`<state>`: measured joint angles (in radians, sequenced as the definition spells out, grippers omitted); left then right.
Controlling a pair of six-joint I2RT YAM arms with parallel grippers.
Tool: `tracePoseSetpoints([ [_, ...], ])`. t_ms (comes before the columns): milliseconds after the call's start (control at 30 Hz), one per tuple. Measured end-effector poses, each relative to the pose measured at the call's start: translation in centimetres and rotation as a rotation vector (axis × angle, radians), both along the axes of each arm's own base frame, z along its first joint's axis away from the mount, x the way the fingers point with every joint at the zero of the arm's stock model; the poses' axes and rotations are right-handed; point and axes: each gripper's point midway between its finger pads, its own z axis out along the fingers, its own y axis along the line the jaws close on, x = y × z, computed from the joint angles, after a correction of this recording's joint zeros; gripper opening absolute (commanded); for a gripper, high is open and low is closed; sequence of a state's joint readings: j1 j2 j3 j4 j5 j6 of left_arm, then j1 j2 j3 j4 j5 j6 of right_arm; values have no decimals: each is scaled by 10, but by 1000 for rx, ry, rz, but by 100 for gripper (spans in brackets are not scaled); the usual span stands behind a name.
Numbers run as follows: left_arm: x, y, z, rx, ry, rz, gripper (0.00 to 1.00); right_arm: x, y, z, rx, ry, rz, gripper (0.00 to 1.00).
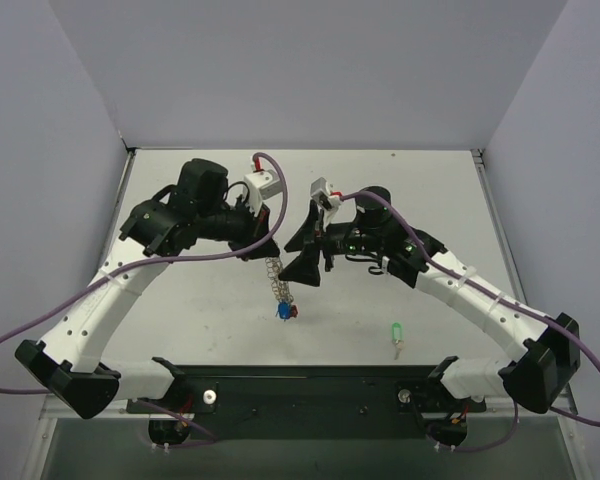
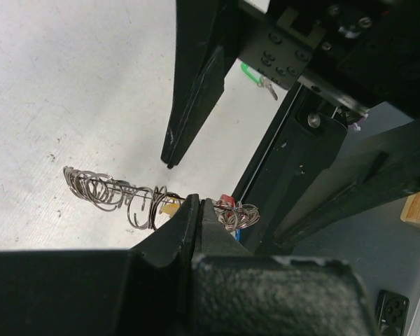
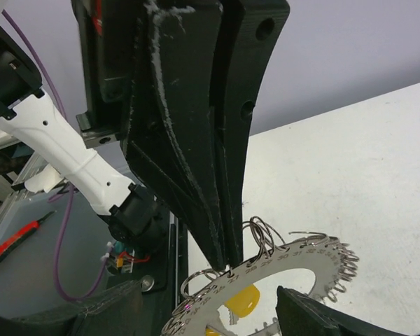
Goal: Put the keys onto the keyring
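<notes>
Silvery and coil-rimmed, the keyring (image 3: 304, 253) is held up on edge at mid-scene. The left gripper (image 2: 198, 210) pinches its rim with both fingers pressed together on the metal. A yellow key (image 3: 241, 297), a red key (image 2: 224, 201) and a blue key (image 1: 282, 312) hang from it. Whether the lowest of them touches the surface (image 1: 180, 320) I cannot tell.

The right gripper (image 1: 308, 268) stands just right of the ring with its jaws spread wide and nothing in them. Its wrist view shows one finger on either side of the ring. A green key (image 1: 396, 330) lies loose on the surface, nearer and to the right, well apart from the ring.

The step in hand looks like closing the right gripper on the ring. To fetch the green key later, the right gripper would:

- back straight away from the ring so its fingers do not catch the wire loops;
- come down over the key with its fingers almost on the surface, since the key is tiny and flat;
- close across the plastic head and leave the hole clear for threading.

A loose pinch would likely let the key swivel. The left gripper should hold firm, with a bare loop turned toward the right.
</notes>
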<state>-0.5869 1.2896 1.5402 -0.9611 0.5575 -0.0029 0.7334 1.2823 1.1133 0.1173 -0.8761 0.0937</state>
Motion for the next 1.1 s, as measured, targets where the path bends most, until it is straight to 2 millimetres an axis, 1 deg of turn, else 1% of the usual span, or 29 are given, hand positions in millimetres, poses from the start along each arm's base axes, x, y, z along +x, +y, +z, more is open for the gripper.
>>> tracePoseSetpoints([
  [167, -5, -4, 1, -10, -4, -38, 0, 1, 8, -11, -13, 35, 11, 69],
  [233, -7, -5, 2, -15, -13, -66, 0, 1, 9, -11, -11, 44, 10, 68],
  [333, -11, -8, 4, -29, -29, -114, 0, 0, 10, -7, 15, 44, 23, 64],
  [367, -14, -9, 5, -37, -36, -138, 0, -1, 9, -6, 23, 47, 25, 60],
  [433, -17, -10, 7, -48, -47, -170, 0, -2, 6, -5, 38, 52, 29, 57],
  [467, -18, -11, 8, -55, -51, -182, 0, -4, 5, -3, 45, 57, 33, 52],
  [533, -22, -13, 11, -72, -62, -209, 0, -7, 2, 2, 60, 54, 38, 48],
  [567, -23, -13, 13, -83, -68, -221, 0, -8, 1, 6, 71, 50, 39, 43],
  [700, -31, -16, 25, -137, -95, -262, 0, -12, -4, 22, 108, 31, 39, 37],
  [733, -33, -17, 27, -149, -102, -268, 0, -13, -4, 25, 118, 25, 41, 30],
  [800, -36, -18, 33, -179, -116, -276, 0, -16, -5, 32, 135, 22, 46, 22],
  [833, -36, -19, 35, -190, -121, -273, 0, -18, -6, 35, 141, 21, 52, 13],
  [900, -35, -19, 37, -207, -129, -262, 0, -19, -8, 38, 149, 23, 59, 3],
  [933, -35, -19, 38, -217, -127, -252, 0, -20, -9, 38, 150, 33, 58, 0],
  [1100, -33, -20, 40, -259, -116, -206, 0, -17, -12, 40, 157, 51, 53, 0],
])
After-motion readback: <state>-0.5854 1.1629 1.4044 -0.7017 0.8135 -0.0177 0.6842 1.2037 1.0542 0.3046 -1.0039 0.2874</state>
